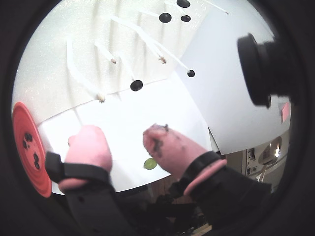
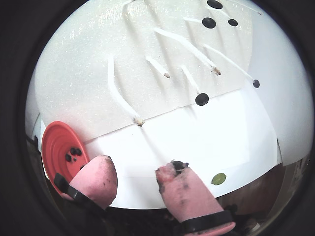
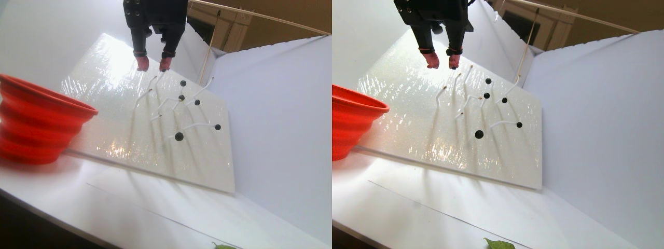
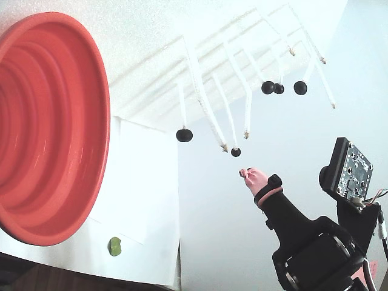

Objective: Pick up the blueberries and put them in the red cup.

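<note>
My gripper [image 1: 123, 138] is open, and nothing sits between its pink, dark-smeared fingertips [image 2: 172, 173]. It hovers over white paper, below the glittery board [image 2: 88, 73]. Several blueberries [image 1: 136, 85] sit on that board at the ends of white stems, the nearest one [image 2: 202, 99] just above the paper's edge. The red cup [image 1: 19, 120] is at the left in both wrist views, and a few blueberries [image 2: 74, 152] lie inside it. The stereo pair view shows the gripper [image 3: 153, 63] above the board's top edge, with the cup [image 3: 36, 119] at the left. In the fixed view the cup [image 4: 48, 121] fills the left side.
A small green leaf [image 1: 150, 163] lies on the paper by the right finger, and the fixed view shows the leaf [image 4: 115, 246] below the cup. White panels [image 3: 280, 104] wall the right side. A black camera [image 1: 258, 69] juts in at the upper right.
</note>
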